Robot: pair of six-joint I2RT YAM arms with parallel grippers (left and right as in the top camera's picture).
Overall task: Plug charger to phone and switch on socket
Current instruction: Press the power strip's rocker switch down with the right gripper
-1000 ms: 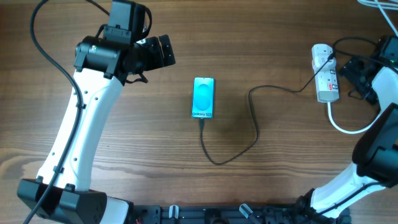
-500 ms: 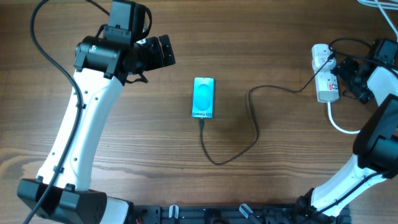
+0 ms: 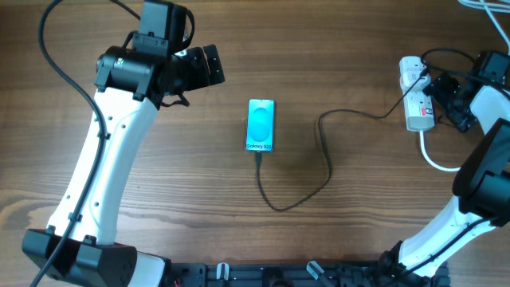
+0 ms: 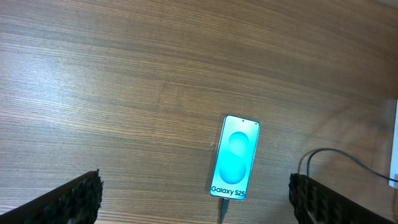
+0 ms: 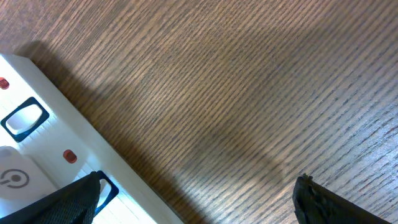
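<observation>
Even bright light; soft shadows on table (image 5: pixel 261 74); right wrist view slightly blurred.

The left arm (image 3: pixel 100 171) is built of long, smooth white links with rounded edges, joined by chunky black joint housings. A thin black cable (image 3: pixel 41 36) arcs clear of its upper end, then runs along the white link. Its base (image 3: pixel 76 253) is a black block. The left claw (image 3: pixel 209 65) is all black, with a boxy black module (image 3: pixel 163 20) mounted by it. In the left wrist view its fingertips (image 4: pixel 71 199) show a dark, finely ribbed surface. The right arm (image 3: pixel 478 187) has the same white shells and black joints. The right claw (image 3: pixel 441 97) is black too, and its own fingertips (image 5: pixel 65 202) are equally dark and ribbed.
</observation>
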